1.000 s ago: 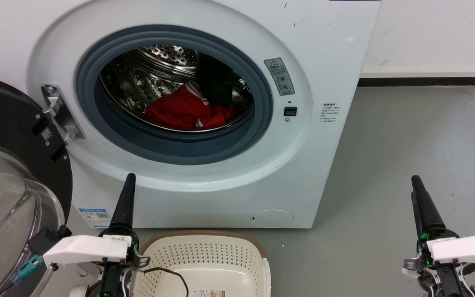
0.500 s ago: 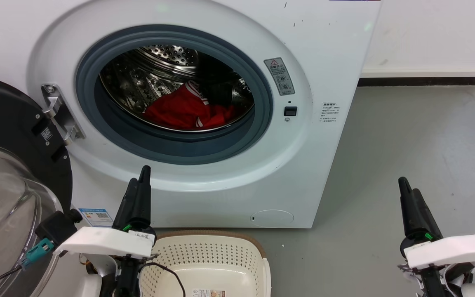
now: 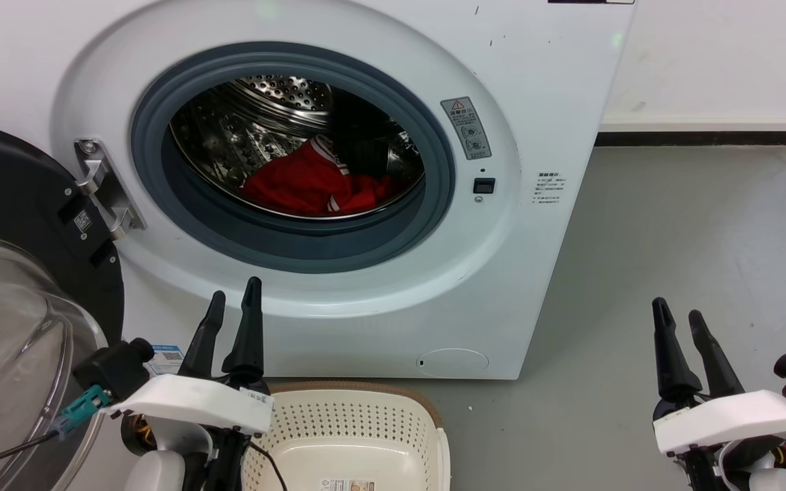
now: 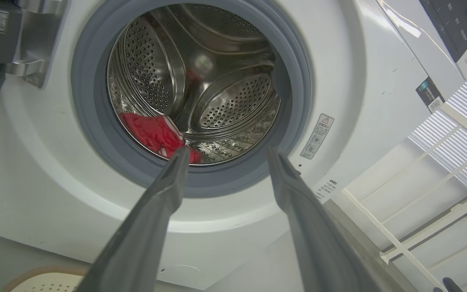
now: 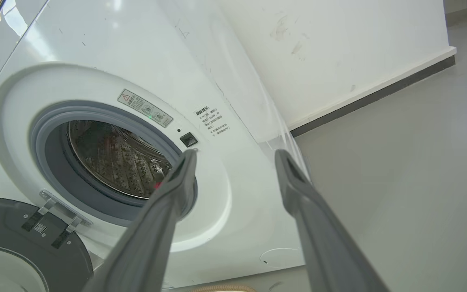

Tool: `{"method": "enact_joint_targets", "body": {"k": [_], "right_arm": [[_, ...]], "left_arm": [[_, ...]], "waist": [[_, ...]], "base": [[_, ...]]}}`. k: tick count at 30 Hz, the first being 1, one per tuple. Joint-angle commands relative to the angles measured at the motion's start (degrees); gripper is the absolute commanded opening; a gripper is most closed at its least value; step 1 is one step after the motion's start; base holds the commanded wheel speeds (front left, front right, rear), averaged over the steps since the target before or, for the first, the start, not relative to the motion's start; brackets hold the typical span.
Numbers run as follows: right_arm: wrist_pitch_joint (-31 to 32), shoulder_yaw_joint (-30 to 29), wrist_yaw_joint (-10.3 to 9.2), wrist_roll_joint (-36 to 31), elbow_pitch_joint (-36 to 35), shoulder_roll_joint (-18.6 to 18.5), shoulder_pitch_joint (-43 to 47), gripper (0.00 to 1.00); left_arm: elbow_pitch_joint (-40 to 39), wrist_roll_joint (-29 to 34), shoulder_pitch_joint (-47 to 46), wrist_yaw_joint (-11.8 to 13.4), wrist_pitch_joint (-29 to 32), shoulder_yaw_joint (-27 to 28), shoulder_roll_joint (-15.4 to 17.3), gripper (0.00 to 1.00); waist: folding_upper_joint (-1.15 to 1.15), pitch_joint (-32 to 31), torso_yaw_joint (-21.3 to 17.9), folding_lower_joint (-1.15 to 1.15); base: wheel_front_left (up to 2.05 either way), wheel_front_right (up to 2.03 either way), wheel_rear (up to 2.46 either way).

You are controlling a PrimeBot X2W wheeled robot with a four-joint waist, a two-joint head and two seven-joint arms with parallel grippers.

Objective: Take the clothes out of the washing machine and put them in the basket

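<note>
You are at the very beginning of the work, as far as the pictures let me judge. The washing machine [image 3: 557, 102] fills the upper left and centre of the head view, and its glass door [image 3: 18, 204] stands swung open at the left edge, so the porthole is free. All the clothes [image 3: 301, 185] that you can see lie inside the steel drum [image 3: 256, 129], a red heap with white striped trim, in the centre of the porthole; no piece hangs over the grey gasket [image 3: 161, 198]. The basket [image 3: 348, 416] stands on the floor [image 3: 673, 225] just before the machine, at the bottom centre of the frame, and the part you can see holds no garment, only a label on its bottom.

Your left claw [image 3: 235, 290] is at the lower left, below the porthole rim, its two fingers spread wide open with nothing between them. Your right claw [image 3: 677, 308] is at the lower right, over the floor and well apart from the machine, its fingers also parted and empty.

So nothing is moved yet. Everything is left to do: to reach into the drum, to take the clothes, to bring them to the basket and to release them there. I think the left claw is better placed for the first reach, because it points toward the opening.
</note>
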Motion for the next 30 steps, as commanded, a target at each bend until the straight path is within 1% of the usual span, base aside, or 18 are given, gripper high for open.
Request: {"method": "enact_joint_targets", "body": {"k": [1,7,12,20,30], "right_arm": [[-0.6,0.0,0.01,-1.9,-0.5,0.0,0.1,1.0],[-1.3,0.0,0.01,-6.9,-0.5,0.0,0.3,1.0],[-1.4,-0.1,0.01,-10.8,-0.6,0.0,0.4,1.0],[-1.8,-0.2,0.0,-16.5,-0.7,0.0,0.6,1.0],[-2.4,-0.3,0.0,-22.5,-0.8,0.0,0.8,1.0]], "left_arm": [[-0.4,1.7,-1.7,0.0,-0.5,-0.2,0.5,1.0],[0.6,7.0,-2.0,0.4,-1.5,-0.9,0.9,1.0],[1.4,10.8,-2.2,1.2,-2.3,-1.5,1.2,1.0],[2.2,15.7,-2.7,2.3,-3.5,-2.0,1.5,1.0],[3.2,21.2,-2.8,2.9,-4.9,-2.6,2.1,1.0]], "waist": [[0.0,0.0,0.0,0.0],[0.0,-0.2,0.1,0.0],[0.0,-0.2,0.1,0.0],[0.0,-0.2,0.2,0.0],[0.0,-0.1,0.5,0.0]], "base": [[0.0,0.0,0.0],[0.0,0.0,0.0],[0.0,0.0,0.0],[0.0,0.0,0.0],[0.0,0.0,0.0]]}}
